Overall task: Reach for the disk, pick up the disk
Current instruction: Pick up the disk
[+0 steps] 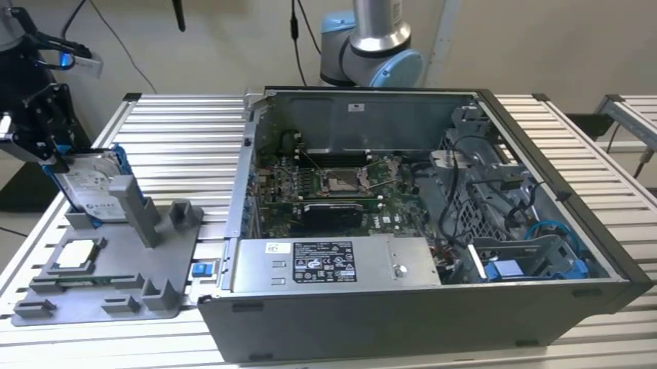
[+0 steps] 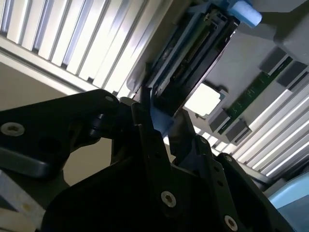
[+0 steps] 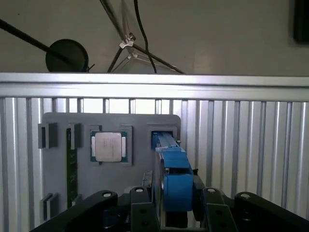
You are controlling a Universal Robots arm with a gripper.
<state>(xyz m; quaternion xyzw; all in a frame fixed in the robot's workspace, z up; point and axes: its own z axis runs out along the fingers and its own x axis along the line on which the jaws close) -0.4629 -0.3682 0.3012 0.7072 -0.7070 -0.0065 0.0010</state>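
The disk (image 1: 88,184) stands on edge in a slot of the grey fixture plate (image 1: 154,265), at the exterior view's left. It is a silver-grey drive with a white label in a blue frame. My gripper (image 1: 64,157) reaches down onto its top edge. In the first wrist view the blue frame of the disk (image 3: 176,179) sits between the two black fingers, which lie against both of its sides, so the gripper (image 3: 176,205) is shut on it. The second wrist view shows the same grip (image 2: 164,125) on the disk (image 2: 193,53), whose lower end is still in the slot.
A square silver chip (image 1: 77,254) and a green memory stick (image 3: 71,169) lie in other pockets of the fixture plate. The open computer case (image 1: 411,215) stands close by at the exterior view's right, with a blue bracket (image 1: 524,269) inside. Everything rests on a slatted metal table (image 1: 175,131).
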